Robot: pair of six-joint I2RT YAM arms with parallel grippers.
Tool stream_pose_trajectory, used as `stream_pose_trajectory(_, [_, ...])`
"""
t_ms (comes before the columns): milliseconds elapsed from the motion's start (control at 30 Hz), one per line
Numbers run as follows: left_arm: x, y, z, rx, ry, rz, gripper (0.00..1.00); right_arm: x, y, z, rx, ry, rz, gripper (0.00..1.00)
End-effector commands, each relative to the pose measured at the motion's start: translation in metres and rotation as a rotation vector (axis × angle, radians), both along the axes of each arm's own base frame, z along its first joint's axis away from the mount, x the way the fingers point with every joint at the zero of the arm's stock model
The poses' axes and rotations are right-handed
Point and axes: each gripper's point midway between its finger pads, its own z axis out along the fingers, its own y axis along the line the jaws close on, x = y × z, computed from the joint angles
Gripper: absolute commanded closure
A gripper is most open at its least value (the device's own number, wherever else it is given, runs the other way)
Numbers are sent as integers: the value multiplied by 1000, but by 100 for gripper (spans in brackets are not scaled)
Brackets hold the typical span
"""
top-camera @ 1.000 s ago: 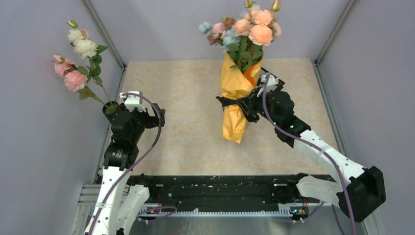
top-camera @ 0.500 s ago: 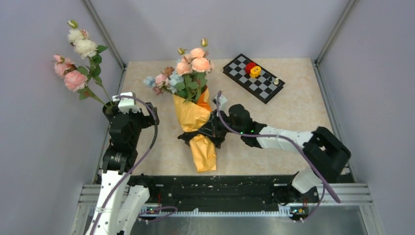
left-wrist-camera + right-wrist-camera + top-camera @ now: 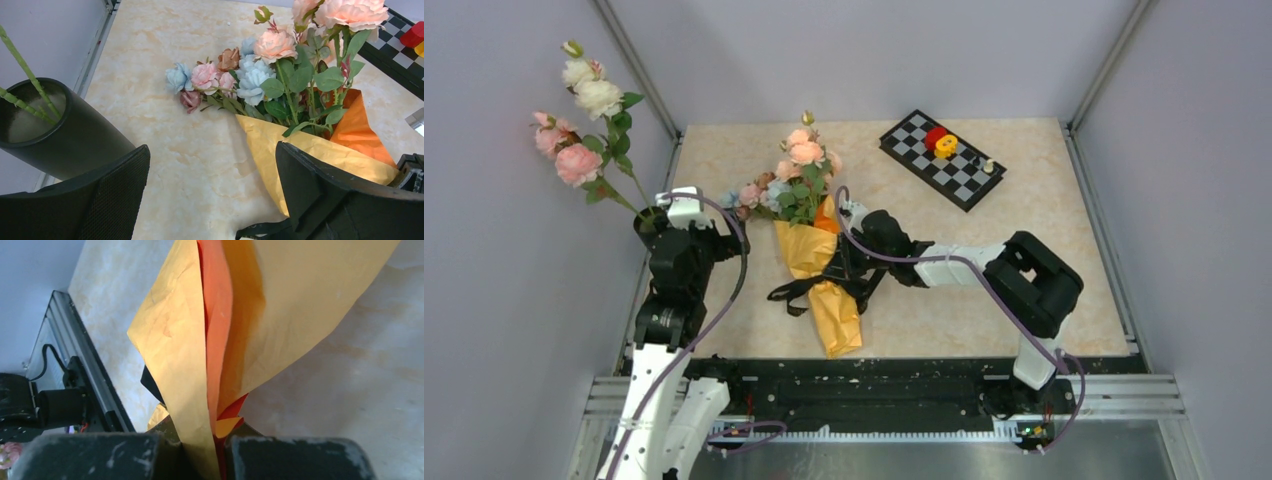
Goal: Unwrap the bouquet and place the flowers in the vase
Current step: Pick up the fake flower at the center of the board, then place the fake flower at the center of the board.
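Bouquet [image 3: 290, 300] paper grip: right-wrist and top external views

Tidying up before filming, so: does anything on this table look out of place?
The chessboard at the far right, carrying red and yellow pieces, looks unrelated to the flowers. The vase already holds long roses.

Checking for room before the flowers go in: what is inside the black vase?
Two green stems stand inside the vase; they carry the pink and white roses. The vase's bottom and the stem ends are hidden by its wall.
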Motion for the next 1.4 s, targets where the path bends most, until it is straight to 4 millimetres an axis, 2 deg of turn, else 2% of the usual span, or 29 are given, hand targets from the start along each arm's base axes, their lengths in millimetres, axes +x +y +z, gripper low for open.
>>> stream_pose_trajectory(0, [4,-3,3,-4,-15,-11,1,42,-15,18,-4,-86,-60,100])
stream_pose_trajectory(133, [5,-3,2,-2,-11,-15,1,59,-34,-1,-67,-72,-90,100])
stream_pose_trajectory(233, [6,-5,0,-3,-3,-21,1,66,-36,-12,-116,-69,-83,100])
stream_pose_trajectory(367, [7,-4,-2,-1,3,-16,1,72,-34,-8,-143,-82,-75,99])
stream_pose_trajectory(500, [7,-5,-3,-1,8,-20,1,78,-44,3,-182,-134,-101,58])
stream_pose_trajectory(567, [7,-6,-2,-6,6,-28,1,79,-53,11,-202,-154,-122,44])
stream_pose_trajectory(800, [7,-12,-1,-16,-6,-59,1,74,-91,61,-191,-224,-201,28])
stream_pose_trajectory(933, [10,-21,-5,-24,12,-106,1,64,-123,66,-237,-204,-271,26])
stream_pose_trajectory(1033, [14,-24,-11,-26,32,-118,1,52,-145,62,-270,-214,-316,26])
stream_pose_trajectory(1133, [17,-38,-15,-59,61,-187,1,40,-163,57,-254,-209,-384,26])
stream_pose_trajectory(1267, [20,-52,-18,-196,118,-198,1,24,-168,43,-206,-183,-438,26])
stream_pose_trajectory(1367, [19,-63,-32,-291,180,-210,1,11,-163,31,-249,-175,-425,28])
